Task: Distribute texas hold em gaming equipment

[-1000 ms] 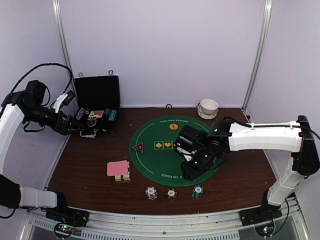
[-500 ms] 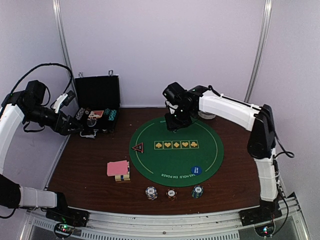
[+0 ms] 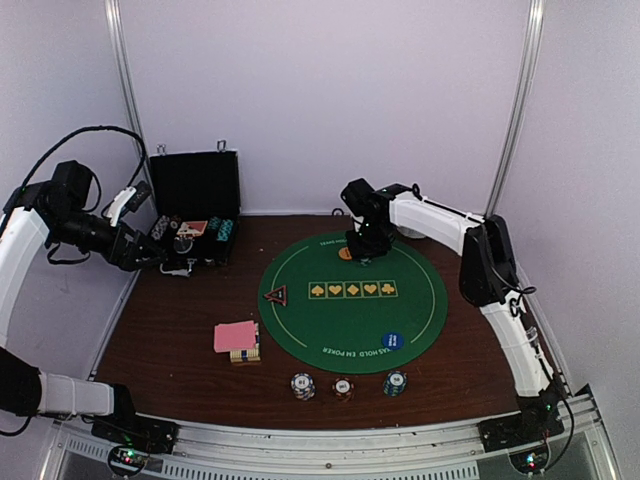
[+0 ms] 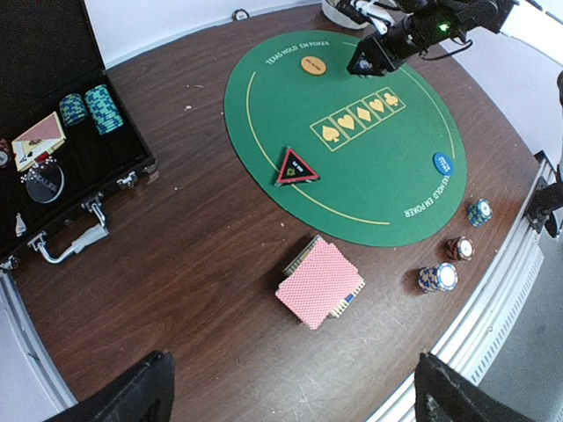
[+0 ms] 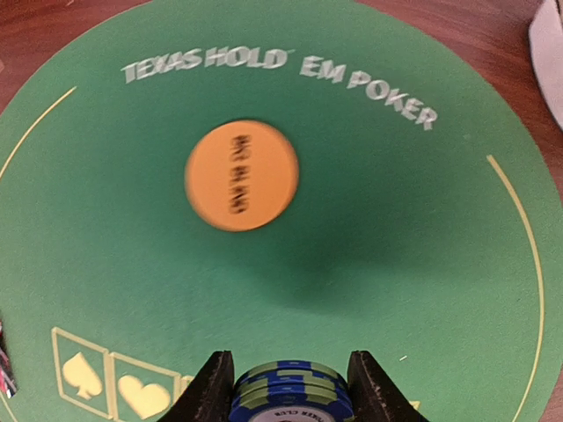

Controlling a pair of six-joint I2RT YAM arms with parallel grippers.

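My right gripper (image 3: 364, 250) is at the far side of the green mat (image 3: 300, 300), shut on a small stack of blue-and-green striped poker chips (image 5: 291, 393) just above the felt. The orange round button (image 5: 242, 175) lies right ahead of it. The red triangular button (image 3: 276, 295) and the blue round button (image 3: 392, 340) lie on the mat. Pink-backed cards (image 4: 320, 282) lie on the wood left of the mat. Three chip stacks (image 3: 343, 386) stand along the near edge. My left gripper (image 4: 290, 380) hangs wide open and empty, high over the table's left side.
An open black case (image 3: 195, 215) holding teal chips (image 4: 88, 105) and other pieces stands at the far left. A white bowl (image 3: 418, 214) sits behind the mat at the far right. The blue-and-yellow card box (image 3: 246, 355) lies under the pink cards.
My right arm swung from the mat's near right to its far edge beside the orange button. The blue button now shows uncovered on the mat. The left arm has not moved.
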